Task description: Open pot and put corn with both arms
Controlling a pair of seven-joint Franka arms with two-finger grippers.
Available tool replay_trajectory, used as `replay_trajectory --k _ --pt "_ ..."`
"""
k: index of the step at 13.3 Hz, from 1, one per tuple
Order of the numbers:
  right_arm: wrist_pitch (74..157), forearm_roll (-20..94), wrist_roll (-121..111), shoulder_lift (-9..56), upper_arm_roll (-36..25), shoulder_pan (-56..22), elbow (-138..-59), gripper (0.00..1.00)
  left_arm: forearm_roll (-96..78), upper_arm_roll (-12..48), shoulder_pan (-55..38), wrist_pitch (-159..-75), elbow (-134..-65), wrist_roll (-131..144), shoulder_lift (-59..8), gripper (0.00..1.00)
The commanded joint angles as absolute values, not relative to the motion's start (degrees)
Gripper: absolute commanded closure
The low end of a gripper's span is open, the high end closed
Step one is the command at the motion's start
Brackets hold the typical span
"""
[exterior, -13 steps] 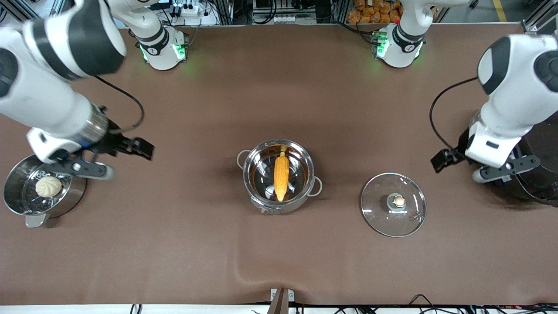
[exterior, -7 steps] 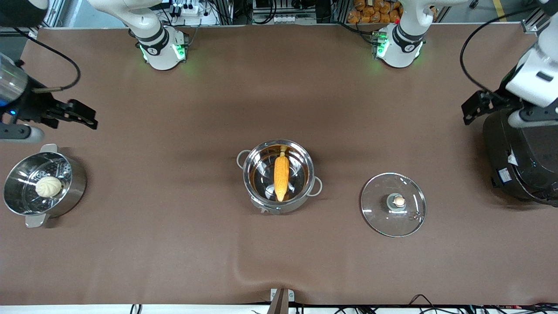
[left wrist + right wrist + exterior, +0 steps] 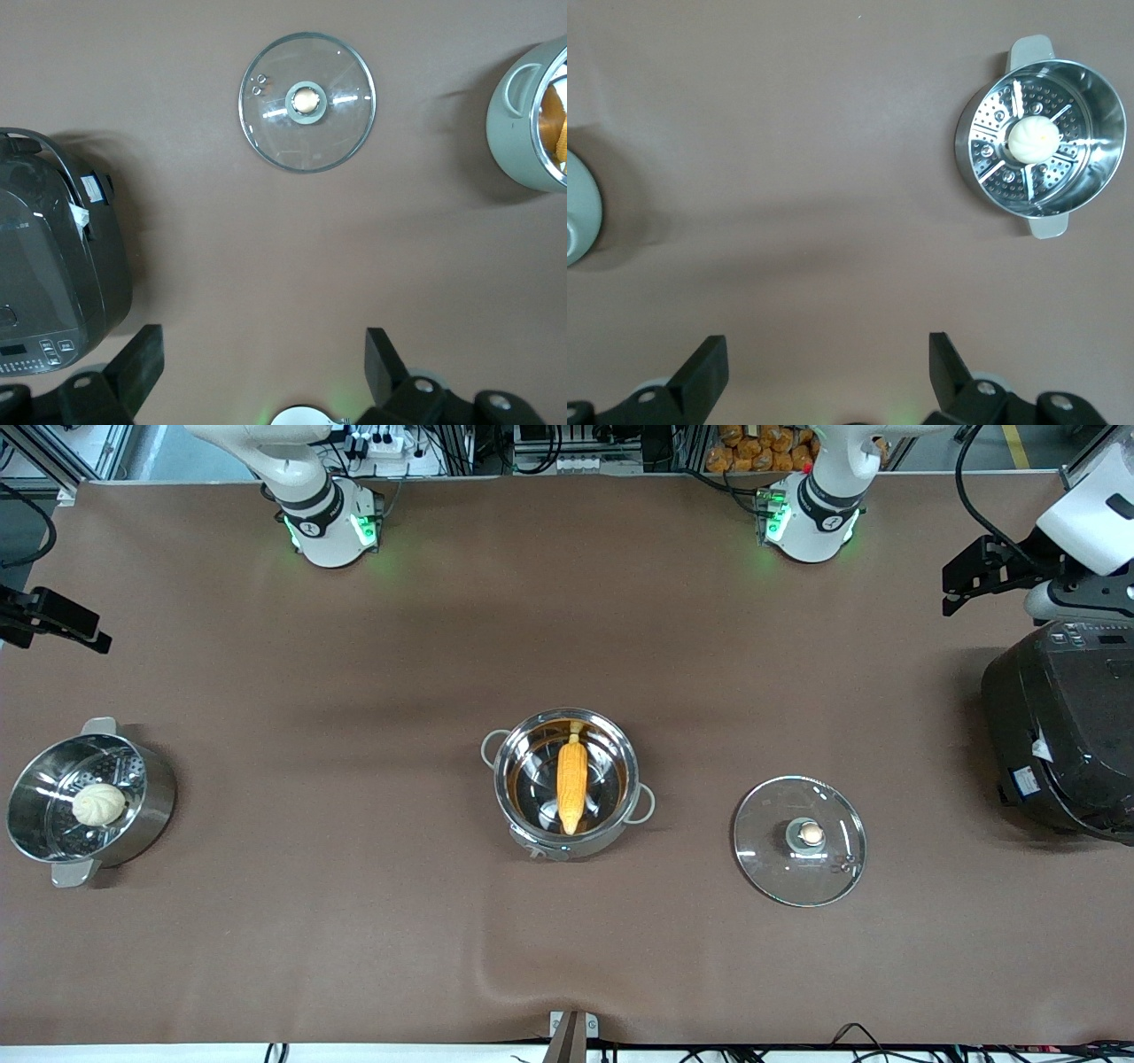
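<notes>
Right gripper (image 3: 75,631) now pulled out to the table edge at the right arm's end, off the steamer pot (image 3: 89,802) it hung over a second ago; fingers (image 3: 700,376) spread wide, nothing between them. Mostly cut off in the front view, only its black tips showing. Steamer pot unmoved near that same edge, white bun (image 3: 98,803) lying on the perforated insert.

At table centre, no change: pot (image 3: 567,782) open, corn (image 3: 572,786) lying inside, pale stub pointing toward the bases. In the left wrist view, just a sliver of pot and corn at the frame edge. Glass lid (image 3: 800,841) flat on the cloth beside the pot, toward the left arm's end, knob up.

Left gripper (image 3: 974,577) lifted away toward the table corner by the left arm's base, over the cloth beside the black cooker (image 3: 1059,735); fingers (image 3: 137,372) wide apart, holding nothing. Cooker uncovered now, though cropped by the frame.
</notes>
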State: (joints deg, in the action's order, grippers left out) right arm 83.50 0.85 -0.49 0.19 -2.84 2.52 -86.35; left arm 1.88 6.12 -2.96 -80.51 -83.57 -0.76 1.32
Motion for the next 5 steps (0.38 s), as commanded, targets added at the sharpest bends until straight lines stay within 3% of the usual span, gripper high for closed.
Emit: replay_trajectory --k 1,5 --pt "85.1 0.4 -1.3 -2.3 -1.1 4.0 -89.2 0.0 0.6 6.5 -2.0 -79.3 -83.1 -1.8 1.8 0.0" --pt "85.1 0.2 -1.3 -2.1 -1.1 4.0 -88.9 0.0 -1.0 6.4 -2.0 -79.4 -83.2 -1.3 1.7 0.0"
